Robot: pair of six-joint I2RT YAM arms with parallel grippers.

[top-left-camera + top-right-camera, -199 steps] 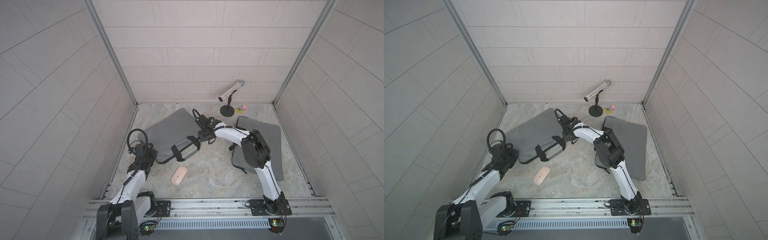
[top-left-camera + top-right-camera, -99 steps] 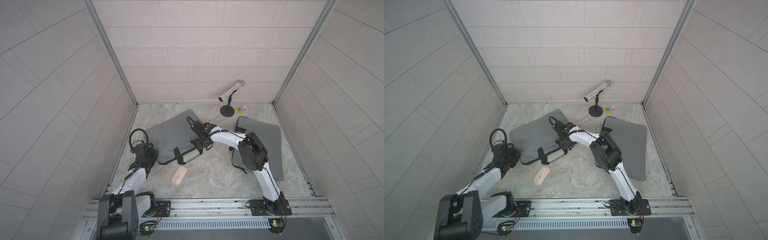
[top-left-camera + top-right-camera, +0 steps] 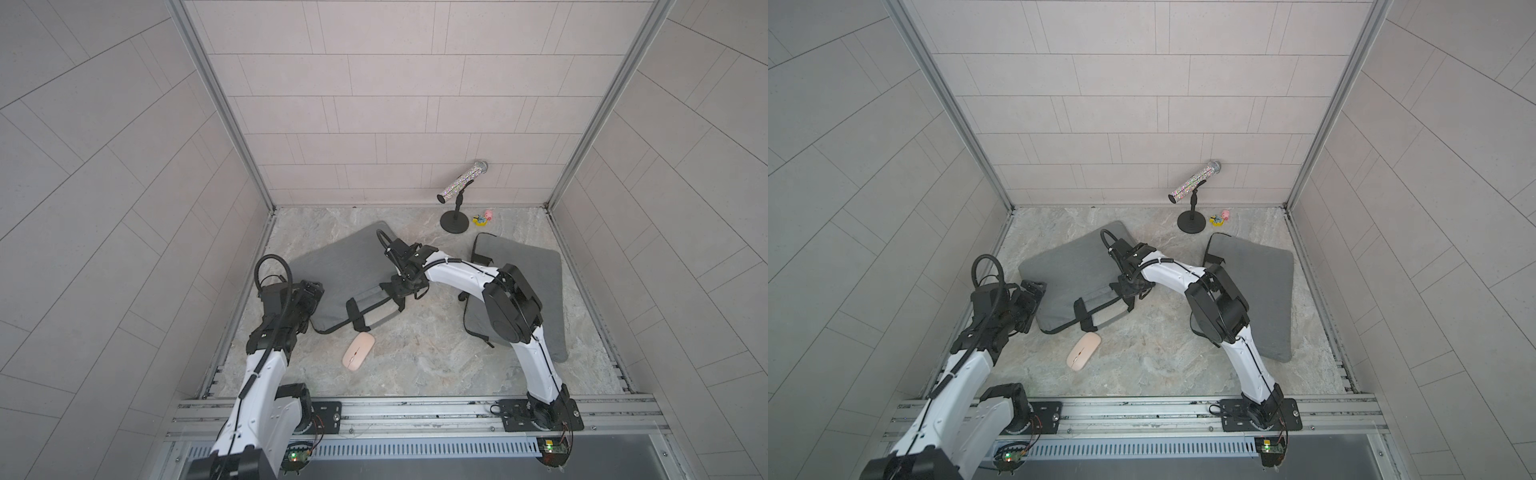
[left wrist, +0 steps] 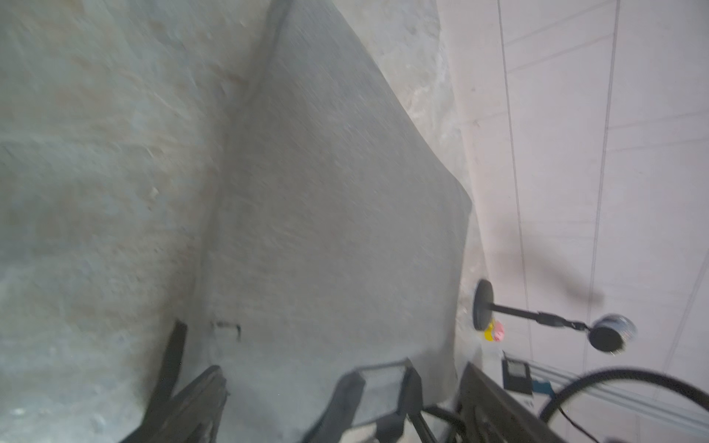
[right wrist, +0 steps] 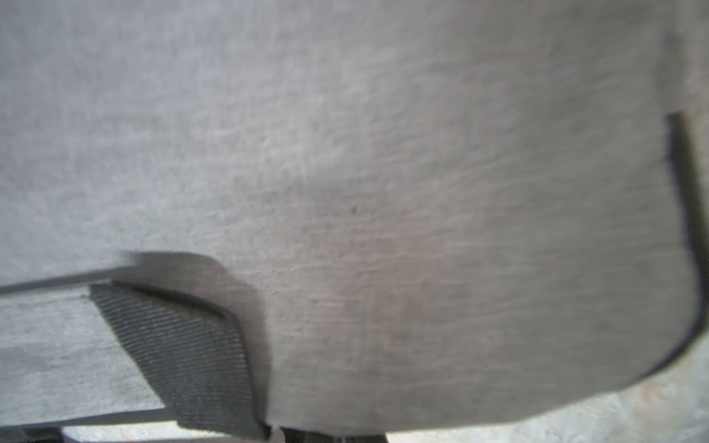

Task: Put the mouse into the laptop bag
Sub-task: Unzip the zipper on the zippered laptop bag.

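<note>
While the pink mouse [image 3: 358, 351] lies flat on the marble tabletop [image 3: 419, 365], outside the bag, its far end sits just beside the near edge of the grey laptop bag [image 3: 340, 270]; both top views agree. Bag lies flat at an angle, with black handle straps [image 3: 354, 314] on its near edge and a lighter grey strip between them.

At the bag's near right corner, by a strap, the right gripper [image 3: 402, 287] is down with jaws clenched on the bag's edge. The right wrist view shows only blurred grey fabric and a ribbed strap [image 5: 184, 345] close up.

At the bag's near left corner sits the left gripper [image 3: 311, 293]. The left wrist view is blurred, its fingers [image 4: 199, 399] spread apart, released, bag fabric and tabletop beneath.

A second grey bag [image 3: 528, 266] lies to the right, partly under the right arm. A microphone on stand [image 3: 459, 195] and a small toy [image 3: 483, 217] sit by the back wall.
</note>
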